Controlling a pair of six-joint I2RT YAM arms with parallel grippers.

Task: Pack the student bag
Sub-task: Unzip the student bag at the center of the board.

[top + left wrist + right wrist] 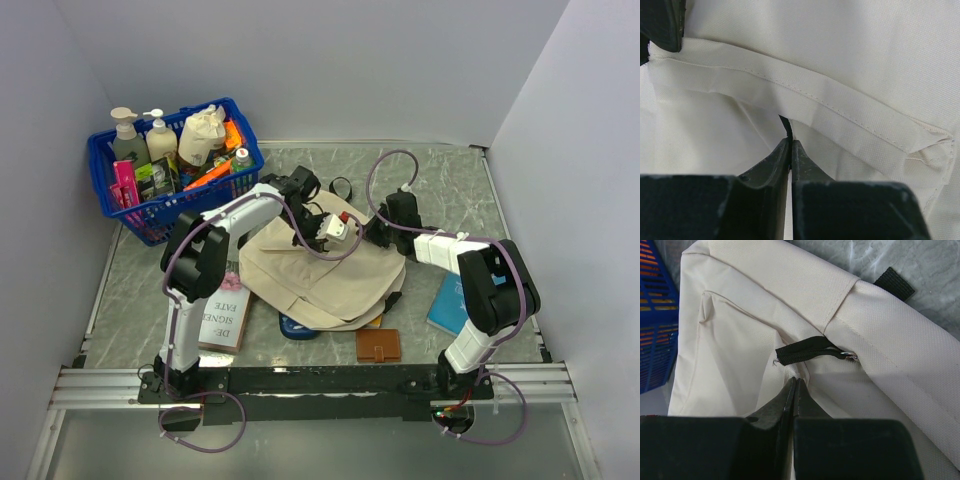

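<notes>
1. The student bag [330, 275] lies flat at the middle of the marble-patterned table [480, 190], just beyond my two bases. Its cream fabric is rumpled.
2. My left gripper [789, 146] sits on the far left part of the bag. Its fingers are clenched together, with cream fabric gathered at the tips. A thin black sliver [785, 125] stands out from between the tips; I cannot tell what it is.
3. My right gripper [795, 382] sits on the far right part of the bag, near the left gripper. Its fingers are pressed tight, pinching a fold of bag fabric just below a black pull tab [802, 351]. The tab hangs from a small metal slider [846, 356].
4. A black strap end [895, 284] shows at the bag's far edge in the right wrist view.
5. A blue plastic basket [150, 215] stands at the far left of the table, apart from the bag. It holds pump bottles [128, 140] and a cream cloth pouch [203, 135].
6. A white-covered book [226, 315] lies just left of the bag, beside my left arm.
7. A brown wallet [378, 345] lies just near of the bag.
8. A blue book [447, 305] lies to the right, partly under my right arm.
9. A dark blue item [293, 325] pokes out from under the bag's near edge.
</notes>
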